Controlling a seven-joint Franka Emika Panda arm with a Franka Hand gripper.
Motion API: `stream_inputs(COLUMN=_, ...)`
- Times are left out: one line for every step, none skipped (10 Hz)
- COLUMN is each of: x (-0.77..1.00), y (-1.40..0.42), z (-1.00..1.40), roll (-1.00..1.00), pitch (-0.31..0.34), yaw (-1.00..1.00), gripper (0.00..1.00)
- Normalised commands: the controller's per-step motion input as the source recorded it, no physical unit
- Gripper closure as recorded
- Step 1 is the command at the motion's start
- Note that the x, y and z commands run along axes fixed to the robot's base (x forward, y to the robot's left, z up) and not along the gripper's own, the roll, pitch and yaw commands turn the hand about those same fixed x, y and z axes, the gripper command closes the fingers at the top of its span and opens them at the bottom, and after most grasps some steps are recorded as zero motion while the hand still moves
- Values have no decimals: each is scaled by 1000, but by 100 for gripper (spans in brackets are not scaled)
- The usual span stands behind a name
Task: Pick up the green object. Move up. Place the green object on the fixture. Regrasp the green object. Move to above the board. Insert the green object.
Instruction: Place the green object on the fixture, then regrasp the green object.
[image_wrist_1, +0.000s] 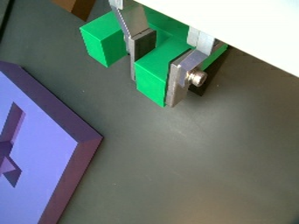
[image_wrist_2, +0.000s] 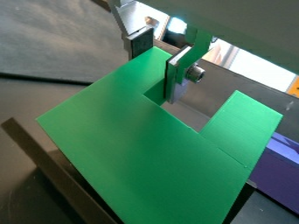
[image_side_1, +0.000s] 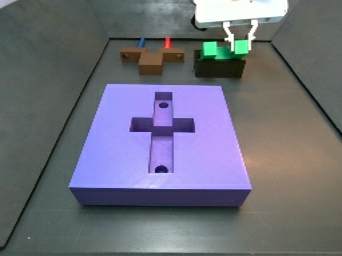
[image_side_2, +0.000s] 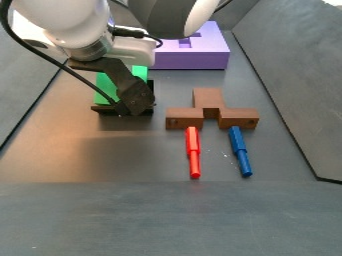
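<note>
The gripper (image_side_1: 238, 42) hangs at the far end of the floor, over the fixture (image_side_1: 221, 68); its silver fingers (image_wrist_1: 177, 81) pinch an arm of the green object (image_wrist_1: 152, 79), which sits in the fixture (image_side_2: 123, 103) between its side walls; the board (image_side_1: 163, 145) lies apart from it, its cross-shaped recess bare; the brown T-shaped piece (image_side_2: 207, 113) lies just beside the fixture.

Opposed side views share the board (image_side_1: 160, 135) (wrist views close-up).
</note>
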Motion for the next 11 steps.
stream_inputs(x=43, y=51, z=-300, roll=6, pitch=114, yaw=220, gripper=100)
stream_inputs(x=40, y=0, z=-251, roll=0, pitch=0, yaw=137, gripper=100)
stream_inputs(x=0, y=0, z=-211, roll=0, pitch=0, yaw=37, gripper=100)
stream_inputs(x=0, y=0, z=0, roll=14, pitch=0, yaw=0, gripper=100)
stream_inputs(x=0, y=0, z=0, roll=0, pitch=0, yaw=0, gripper=100)
stream_inputs(x=0, y=0, z=0, roll=0, pitch=0, yaw=0, gripper=0)
stream_inputs(x=0, y=0, z=226, roll=394, pitch=0, yaw=71, gripper=0)
stream_inputs(x=9, y=0, z=257, roll=629, pitch=0, yaw=163, gripper=0)
stream_inputs(x=0, y=0, z=226, roll=803, pitch=0, yaw=223, gripper=0)
stream_inputs(x=0, y=0, z=174, roll=931, pitch=-6, yaw=234, gripper=0)
stream_inputs(x=0, y=-6, z=163, roll=1000, pitch=-9, yaw=214, gripper=0)
